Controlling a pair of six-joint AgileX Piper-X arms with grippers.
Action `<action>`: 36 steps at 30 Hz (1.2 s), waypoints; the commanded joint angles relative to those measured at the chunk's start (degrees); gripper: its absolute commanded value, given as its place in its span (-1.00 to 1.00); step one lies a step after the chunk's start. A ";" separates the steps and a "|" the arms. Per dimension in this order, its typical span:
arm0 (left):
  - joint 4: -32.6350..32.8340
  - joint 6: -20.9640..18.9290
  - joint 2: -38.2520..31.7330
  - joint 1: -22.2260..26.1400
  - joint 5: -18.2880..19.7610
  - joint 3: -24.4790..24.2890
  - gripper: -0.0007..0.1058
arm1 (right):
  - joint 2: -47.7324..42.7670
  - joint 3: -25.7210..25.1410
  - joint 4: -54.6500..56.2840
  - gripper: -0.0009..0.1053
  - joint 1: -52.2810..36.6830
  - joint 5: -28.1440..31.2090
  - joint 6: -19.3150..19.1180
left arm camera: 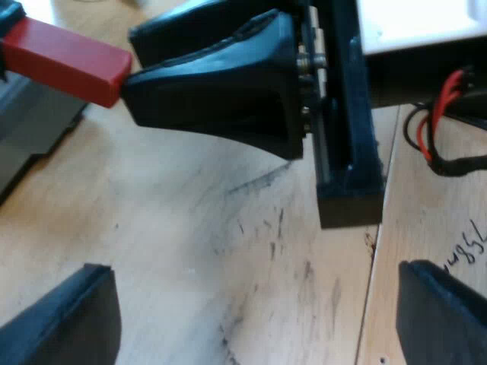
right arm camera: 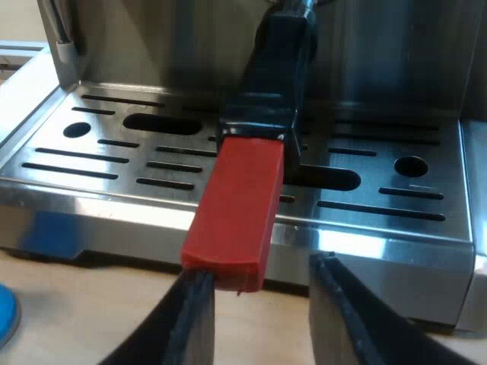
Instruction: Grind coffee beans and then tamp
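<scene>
The right gripper [right arm camera: 259, 274] has its two black fingers spread. The red end [right arm camera: 236, 213] of the holder's handle [right arm camera: 274, 68] sits in the gap, close against one finger and apart from the other, not pinched. The handle's long axis runs straight out from the front of the espresso machine [right arm camera: 152, 46], above the drip tray [right arm camera: 91, 163], with the red end pointing away from the machine towards the gripper. The tray's steel grate shows slots and round holes; I cannot tell what lies beneath them. A blue rounded edge [right arm camera: 6, 315] rests by the machine's base. The left gripper [left arm camera: 251, 268] hangs wide open over the scuffed wooden table [left arm camera: 190, 228], near the right gripper.
</scene>
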 commanded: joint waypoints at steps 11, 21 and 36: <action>1.44 0.00 -0.39 -0.42 1.14 -0.25 0.42 | -0.15 -0.14 -4.06 -0.35 -0.69 5.25 -0.47; 1.55 0.00 -0.39 -0.42 1.98 -0.25 0.42 | -0.15 -0.14 -9.66 -0.35 -5.38 1.57 -7.19; 1.85 0.00 -0.39 -0.42 1.86 -0.25 0.42 | -0.15 -0.14 -5.45 -0.35 -3.19 3.24 -6.96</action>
